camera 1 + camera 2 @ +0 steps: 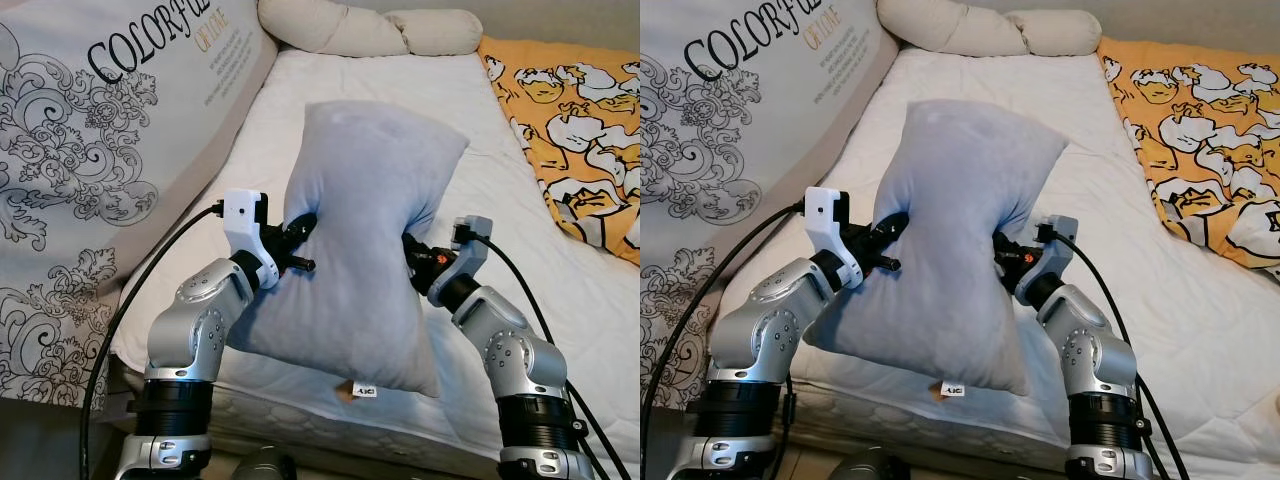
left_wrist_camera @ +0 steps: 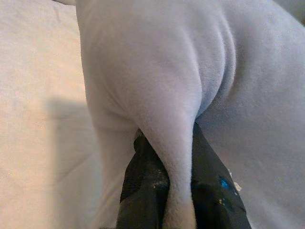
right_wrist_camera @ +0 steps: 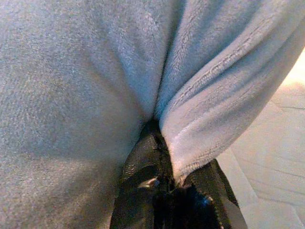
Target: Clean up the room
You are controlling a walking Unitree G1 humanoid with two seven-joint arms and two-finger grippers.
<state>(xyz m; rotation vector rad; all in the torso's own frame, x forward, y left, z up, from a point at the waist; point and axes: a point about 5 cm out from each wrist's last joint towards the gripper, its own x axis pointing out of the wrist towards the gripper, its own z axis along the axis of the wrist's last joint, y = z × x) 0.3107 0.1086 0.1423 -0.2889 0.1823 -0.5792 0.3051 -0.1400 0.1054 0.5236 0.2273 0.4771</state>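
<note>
My left gripper [image 2: 178,191] and right gripper [image 3: 174,183] each pinched a fold of the plush grey pillow [image 1: 365,240], waist squeezed, held upright over the white quilted mattress [image 1: 560,300], fingertips buried in fabric.

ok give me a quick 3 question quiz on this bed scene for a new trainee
1. True or false: both grippers are pinching the grey pillow.
2. Which side of the bed holds the orange cartoon-print blanket? A) the robot's left B) the robot's right C) under the grey pillow
3. Fill in: a small white ____ hangs at the grey pillow's lower edge.

Key:
1. True: the left gripper and right gripper each clamp a fold at its waist.
2. B
3. Tag
</note>
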